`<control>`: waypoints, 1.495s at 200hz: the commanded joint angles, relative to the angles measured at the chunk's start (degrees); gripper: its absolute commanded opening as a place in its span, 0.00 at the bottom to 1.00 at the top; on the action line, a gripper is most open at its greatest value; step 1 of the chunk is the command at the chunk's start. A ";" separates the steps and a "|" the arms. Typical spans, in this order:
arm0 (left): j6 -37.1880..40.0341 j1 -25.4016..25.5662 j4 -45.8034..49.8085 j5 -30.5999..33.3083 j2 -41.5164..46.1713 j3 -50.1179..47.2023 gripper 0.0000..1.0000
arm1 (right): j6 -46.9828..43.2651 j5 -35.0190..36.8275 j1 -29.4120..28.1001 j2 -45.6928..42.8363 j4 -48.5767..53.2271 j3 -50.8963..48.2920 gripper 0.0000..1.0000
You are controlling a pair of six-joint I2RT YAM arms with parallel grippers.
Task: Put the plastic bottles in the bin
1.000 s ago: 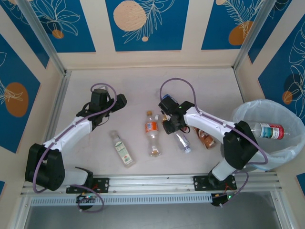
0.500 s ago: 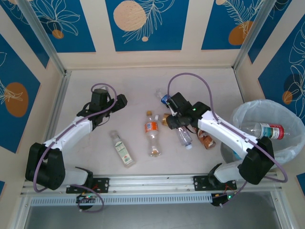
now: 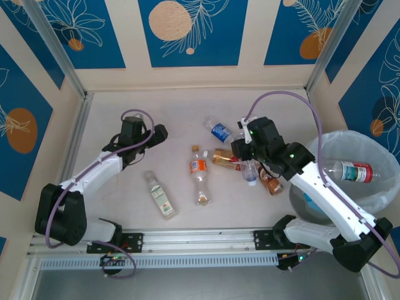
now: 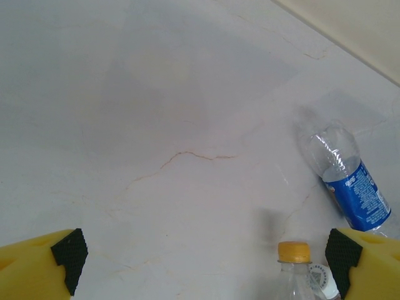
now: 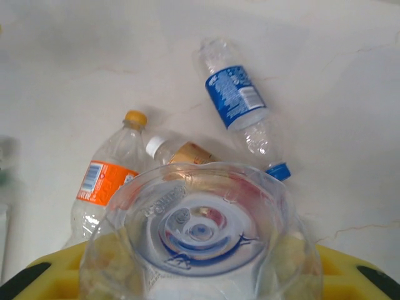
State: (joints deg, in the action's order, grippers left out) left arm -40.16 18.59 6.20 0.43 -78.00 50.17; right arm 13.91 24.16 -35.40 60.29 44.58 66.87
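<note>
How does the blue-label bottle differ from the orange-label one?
The blue-label bottle has a blue cap; the orange-label bottle has a yellow one. The orange-label bottle looks longer than the blue-label bottle. From above, the orange-label bottle lies nearly straight, the blue-label bottle slanted. Both are clear and lie on their sides.

Robot lab cell: blue-patterned wall panels (image 3: 187,31), aluminium frame (image 3: 55,50), 2 rail-mounted arms (image 3: 94,172) (image 3: 325,187).
</note>
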 commanded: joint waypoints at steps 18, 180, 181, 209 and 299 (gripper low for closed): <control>-0.38 -0.62 -2.85 -4.73 -0.60 1.07 0.99 | 1.39 -2.02 3.13 -3.41 -0.12 3.38 0.00; 16.45 8.03 -4.95 -19.67 1.27 5.96 0.99 | -7.70 24.96 16.26 -15.95 -0.25 21.06 0.00; 16.44 8.04 -4.96 -19.72 1.22 5.98 0.99 | -7.82 25.31 16.34 -16.01 -0.22 21.08 0.00; 16.26 8.12 -5.83 -19.99 0.23 5.99 0.99 | -13.36 32.97 17.53 -18.22 -4.52 19.43 0.00; 17.99 8.00 -5.64 -19.92 -1.43 6.33 0.99 | -2.67 30.94 43.79 -19.50 -8.38 4.59 0.00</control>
State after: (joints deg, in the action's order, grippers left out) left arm -24.58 26.55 1.65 -18.46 -78.39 55.11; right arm 2.07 59.66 0.23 40.71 35.66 73.89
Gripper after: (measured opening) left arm 0.992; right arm 0.412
